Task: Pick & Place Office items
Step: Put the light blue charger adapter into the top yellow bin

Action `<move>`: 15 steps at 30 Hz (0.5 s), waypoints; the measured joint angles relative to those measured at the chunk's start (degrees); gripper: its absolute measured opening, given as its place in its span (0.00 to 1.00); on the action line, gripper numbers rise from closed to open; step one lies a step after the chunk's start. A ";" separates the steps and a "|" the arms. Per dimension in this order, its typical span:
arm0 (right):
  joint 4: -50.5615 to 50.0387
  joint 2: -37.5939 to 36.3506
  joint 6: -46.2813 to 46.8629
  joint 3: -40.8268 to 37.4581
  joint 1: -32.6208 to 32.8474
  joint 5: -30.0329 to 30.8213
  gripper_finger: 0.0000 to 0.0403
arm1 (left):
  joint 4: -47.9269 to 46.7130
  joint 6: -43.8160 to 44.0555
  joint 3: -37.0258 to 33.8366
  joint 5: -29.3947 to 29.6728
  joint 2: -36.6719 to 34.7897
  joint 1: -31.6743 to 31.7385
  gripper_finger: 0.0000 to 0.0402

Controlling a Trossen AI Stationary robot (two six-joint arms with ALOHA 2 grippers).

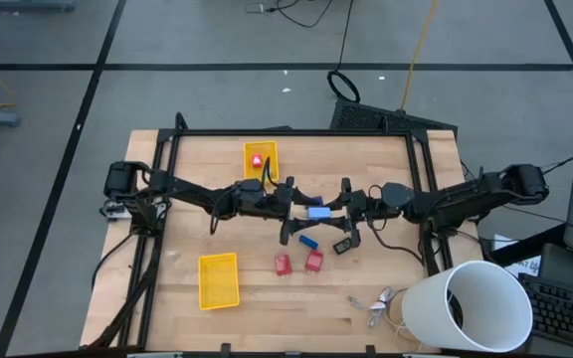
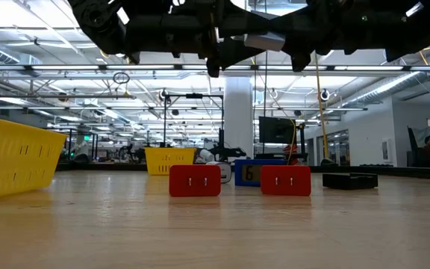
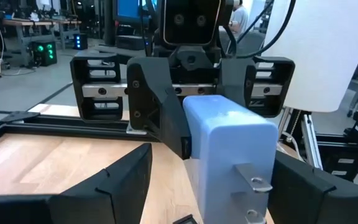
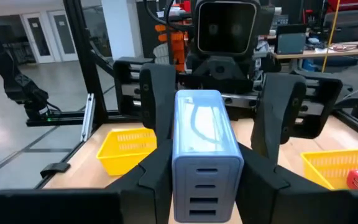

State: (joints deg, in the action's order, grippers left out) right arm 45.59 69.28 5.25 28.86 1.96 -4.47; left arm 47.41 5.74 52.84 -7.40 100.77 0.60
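Meeting above the middle of the desk (image 1: 167, 199), just in front of the far yellow tray (image 1: 272, 171), both arms face each other for what looks like a handover. The right gripper (image 1: 332, 211) is clamped on the light-blue charger block (image 1: 317, 212), holding it clear of the wood. The left gripper (image 1: 304, 209) has its fingers spread either side of the block, not pinching. Two red pieces (image 1: 283, 264) lie farther from that tray, a third inside it.
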 joint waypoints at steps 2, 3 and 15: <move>0.08 -0.02 -0.13 0.00 0.00 0.00 0.31 | -0.03 0.00 0.00 0.00 0.00 0.00 0.67; 0.08 -0.02 -0.13 0.00 0.00 -0.01 0.31 | -0.03 0.00 0.00 0.00 0.00 0.00 0.67; 2.93 -0.04 -1.02 0.00 0.02 0.00 0.31 | -0.25 0.66 -0.02 -0.04 0.00 0.00 0.67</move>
State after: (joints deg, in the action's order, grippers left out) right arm 48.51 69.23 4.23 28.86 1.98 -4.47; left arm 47.16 6.39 52.82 -7.44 100.77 0.60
